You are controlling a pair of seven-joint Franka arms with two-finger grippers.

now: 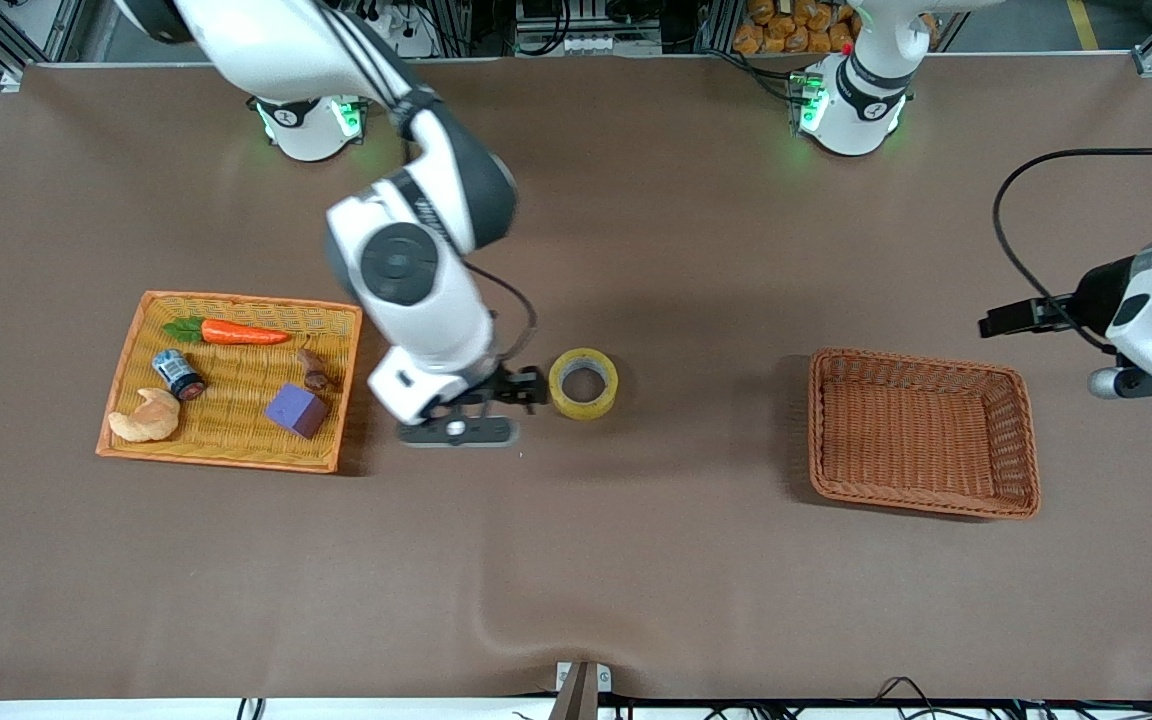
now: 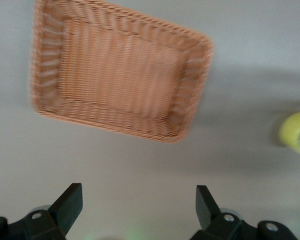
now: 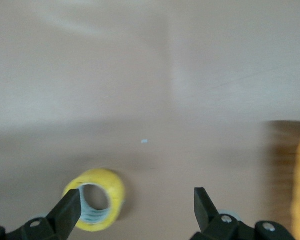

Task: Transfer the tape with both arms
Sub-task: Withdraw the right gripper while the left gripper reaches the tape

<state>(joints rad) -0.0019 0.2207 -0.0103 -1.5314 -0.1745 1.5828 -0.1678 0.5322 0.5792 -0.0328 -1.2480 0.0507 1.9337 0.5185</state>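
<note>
The tape (image 1: 584,383), a yellowish ring with a grey-white core, lies flat on the brown table between the tray and the basket. My right gripper (image 1: 519,387) is open and empty, well above the table between the tray and the tape. In the right wrist view the tape (image 3: 115,192) sits just off one fingertip (image 3: 70,210), mostly inside the gap of the gripper (image 3: 135,210). My left gripper (image 1: 998,322) is open and empty, held high over the table at the left arm's end. The left wrist view shows its gripper (image 2: 139,202) and the tape (image 2: 296,132) far off.
A flat wicker tray (image 1: 236,300) at the right arm's end holds a carrot (image 1: 241,333), a small blue-and-white can (image 1: 177,372), a croissant (image 1: 144,416) and a purple block (image 1: 296,409). An empty orange wicker basket (image 1: 1026,440) stands toward the left arm's end; it also shows in the left wrist view (image 2: 197,90).
</note>
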